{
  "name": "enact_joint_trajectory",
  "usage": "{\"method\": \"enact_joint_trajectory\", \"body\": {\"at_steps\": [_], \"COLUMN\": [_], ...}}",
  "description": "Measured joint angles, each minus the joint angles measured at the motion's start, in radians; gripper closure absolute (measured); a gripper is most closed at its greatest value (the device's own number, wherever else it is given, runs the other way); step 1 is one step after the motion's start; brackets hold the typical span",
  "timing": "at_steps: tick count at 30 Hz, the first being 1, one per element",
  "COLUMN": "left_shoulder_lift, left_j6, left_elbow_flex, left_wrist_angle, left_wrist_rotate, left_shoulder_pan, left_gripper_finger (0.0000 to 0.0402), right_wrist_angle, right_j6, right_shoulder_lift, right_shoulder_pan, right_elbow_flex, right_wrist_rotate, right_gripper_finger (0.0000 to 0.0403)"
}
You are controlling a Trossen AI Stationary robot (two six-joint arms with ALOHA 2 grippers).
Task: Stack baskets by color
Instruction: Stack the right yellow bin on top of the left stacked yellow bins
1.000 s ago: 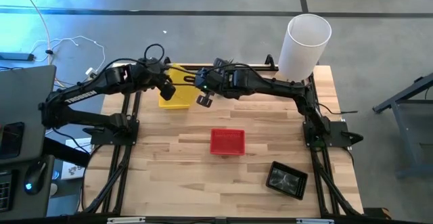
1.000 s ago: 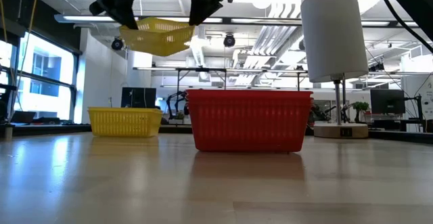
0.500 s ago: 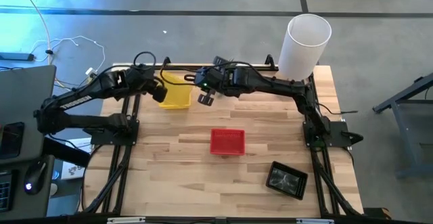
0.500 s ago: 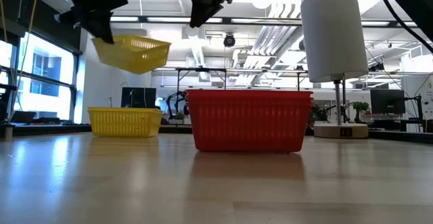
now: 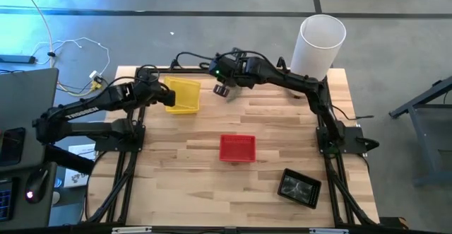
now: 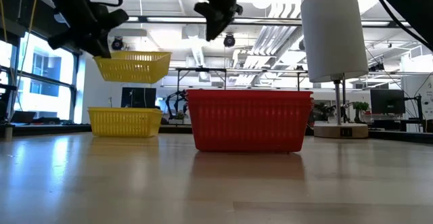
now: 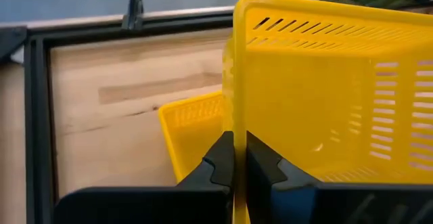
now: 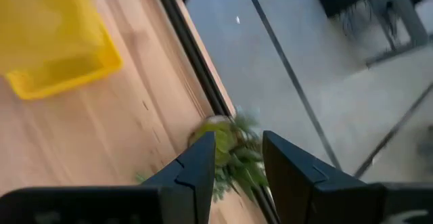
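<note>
The left hand (image 6: 101, 38) is clamped on a yellow basket's (image 6: 132, 66) rim, holding it above another yellow basket (image 6: 126, 122) at the desk's (image 5: 198, 191) far left. The right hand (image 5: 224, 90), fingers apart, hovers nearby.

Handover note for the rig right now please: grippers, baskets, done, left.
Left gripper: shut on the rim of a yellow basket, held in the air above the yellow stack at the table's far left.
Right gripper: open, empty, raised near the far edge.
Red baskets: mid-table.
Black baskets: near right.
Done: red and black look stacked, though counts are unclear.
Left: lower the held yellow basket onto the yellow stack and release.
</note>
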Motion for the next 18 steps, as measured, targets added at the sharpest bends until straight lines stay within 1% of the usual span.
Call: {"method": "enact_joint_trajectory", "body": {"at_steps": [6, 10, 15, 18], "left_shoulder_lift": [0.0, 0.001, 0.002, 0.009], "left_j6": [-0.121, -0.205, -0.268, -0.282], "left_elbow_flex": [-0.056, -0.084, -0.129, -0.15], "left_wrist_angle": [0.018, 0.039, 0.1, 0.105], "left_wrist_rotate": [-0.024, -0.028, -0.037, -0.033], "left_shoulder_pan": [0.0, 0.0, 0.0, 0.0], "left_gripper_finger": [0.0401, 0.0401, 0.0401, 0.0401], "right_wrist_angle": [-0.083, -0.112, -0.125, -0.14], "right_j6": [0.05, 0.055, 0.055, 0.055], "right_shoulder_lift": [0.0, 0.0, 0.0, 0.0], "right_shoulder_pan": [-0.03, -0.038, -0.041, -0.041], "right_elbow_flex": [0.0, 0.0, 0.0, 0.0], "right_wrist_rotate": [-0.001, -0.002, -0.002, -0.002], "right_gripper_finger": [0.0293, 0.0293, 0.0293, 0.0293]}}
